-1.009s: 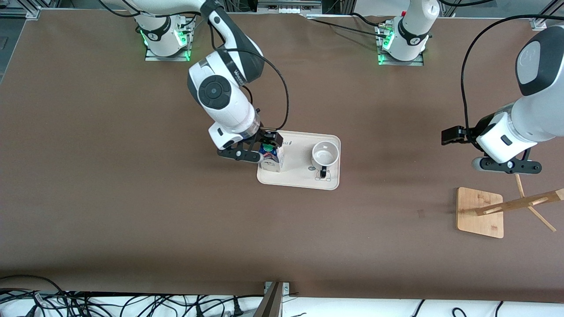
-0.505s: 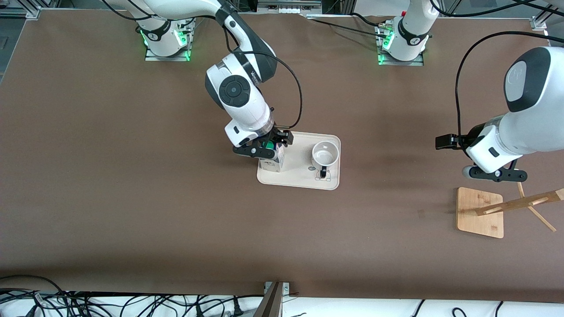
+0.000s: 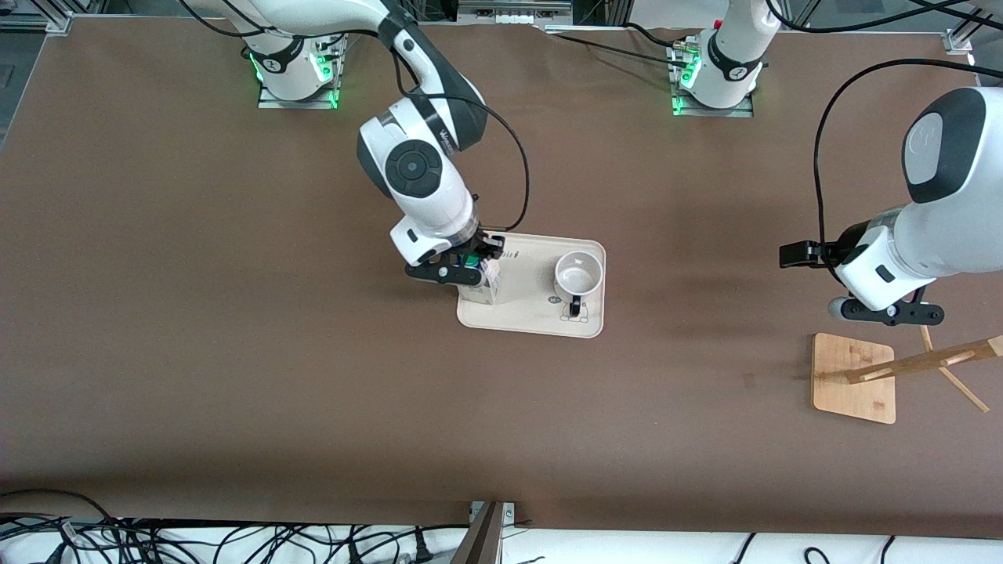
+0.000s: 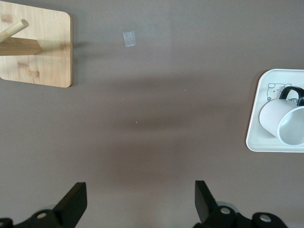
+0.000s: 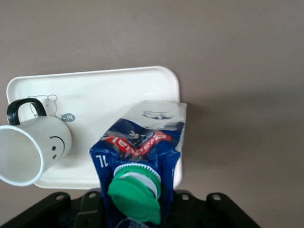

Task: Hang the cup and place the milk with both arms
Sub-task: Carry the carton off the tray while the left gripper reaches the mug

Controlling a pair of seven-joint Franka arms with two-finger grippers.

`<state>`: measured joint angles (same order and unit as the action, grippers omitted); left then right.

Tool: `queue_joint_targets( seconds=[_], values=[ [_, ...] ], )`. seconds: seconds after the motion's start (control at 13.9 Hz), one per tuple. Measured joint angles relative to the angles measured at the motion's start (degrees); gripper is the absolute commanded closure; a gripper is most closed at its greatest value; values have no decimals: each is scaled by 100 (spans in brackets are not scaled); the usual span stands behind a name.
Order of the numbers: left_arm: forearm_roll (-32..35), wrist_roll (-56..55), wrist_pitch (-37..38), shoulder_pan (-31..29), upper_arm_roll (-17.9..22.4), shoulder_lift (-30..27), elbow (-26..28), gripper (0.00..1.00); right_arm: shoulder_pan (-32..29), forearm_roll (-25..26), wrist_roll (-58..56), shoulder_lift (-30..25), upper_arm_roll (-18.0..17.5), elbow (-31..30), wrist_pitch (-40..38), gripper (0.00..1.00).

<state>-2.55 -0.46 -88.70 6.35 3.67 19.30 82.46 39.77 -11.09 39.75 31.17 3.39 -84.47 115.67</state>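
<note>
Your right gripper sits at the milk's top on the tray, and its jaws are closed on the carton. A weak grip tips the milk toward the cup beside it. The left gripper waits wide open near the wooden rack.

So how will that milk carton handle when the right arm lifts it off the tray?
The milk is thin cardboard, so it may dent under the right gripper. Held near its green cap, it could swing or slip.

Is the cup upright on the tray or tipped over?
Upright: the cup stands on the tray, mouth up, showing an empty white inside.
</note>
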Motion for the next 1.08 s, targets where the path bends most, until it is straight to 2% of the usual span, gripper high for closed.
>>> queue_joint_targets(
  seconds=[0.29,0.43,0.72,1.01,1.08],
  values=[
    [0,2,0,-8,1,7,2,0,-949,-8,-1638,-725,201,14,-1355,70],
    [0,2,-21,29,-8,76,9,0,-1224,-18,-2597,-901,663,-174,-1624,70],
    [-5,-174,-285,503,-44,472,17,0,-1299,-59,-4138,-999,1657,-1026,-1353,69],
    [-80,-600,-481,1298,-83,802,15,0,-1303,-93,-4962,-1011,2057,-2041,-305,67],
    [-141,-670,-623,1491,-86,887,15,0,-1303,-106,-4996,-1015,2069,-2216,-108,50]
  ],
)
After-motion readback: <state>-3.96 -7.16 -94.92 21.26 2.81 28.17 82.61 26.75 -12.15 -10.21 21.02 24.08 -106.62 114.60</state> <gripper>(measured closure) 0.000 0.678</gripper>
